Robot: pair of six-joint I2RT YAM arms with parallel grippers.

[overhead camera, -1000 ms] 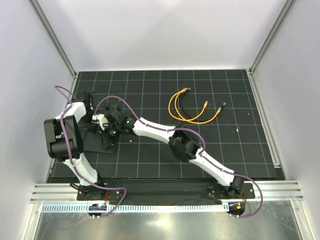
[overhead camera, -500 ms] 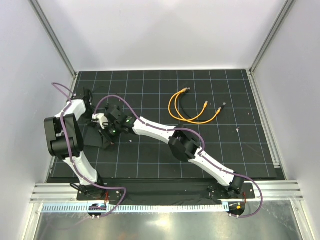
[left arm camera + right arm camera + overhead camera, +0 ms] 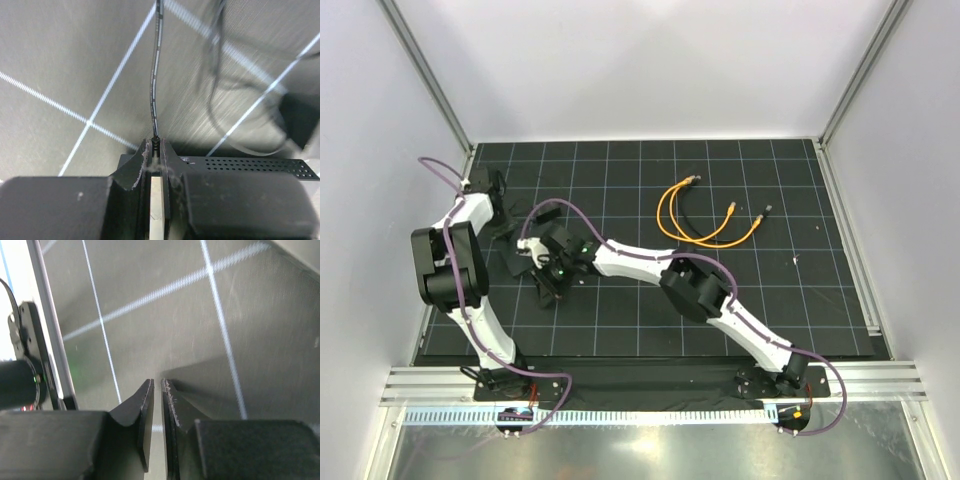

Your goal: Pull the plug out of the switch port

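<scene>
Surface (image 3: 740, 320): black mat with a white grid, pale walls on three sides.

Right arm (image 3: 700, 290): reaches from its base at the near right edge, across the mat to the near left part.

Left arm (image 3: 445, 265): stands along the left edge, wrist towards the far left corner.

Switch (image 3: 240, 162): matte black box. In the left wrist view an edge with rows of small holes shows low down, just right of the left hand's fingers. From above it is black on black, outline unclear. It lies at the left of the mat, between the two hands.

Left hand (image 3: 156, 145): fingers (image 3: 142, 160) pressed nearly together, pinching a thin black cable (image 3: 154, 75) at the tips. The cable runs straight away from the hand over the mat. A pale strip sits between the fingers lower down; cannot tell if it is the plug.

Right hand (image 3: 156, 385): fingers (image 3: 145, 410) pressed together but for a narrow slit, nothing seen in the slit. It points down at the near left part of the mat.

Orange cables (image 3: 662, 215): a loose loop on the far middle of the mat, well apart from both hands.

Black block (image 3: 300, 120): at the right edge of the left wrist view, blurred.

Second thin wire (image 3: 209, 107): curls over the mat between the pinched cable and that block.
</scene>
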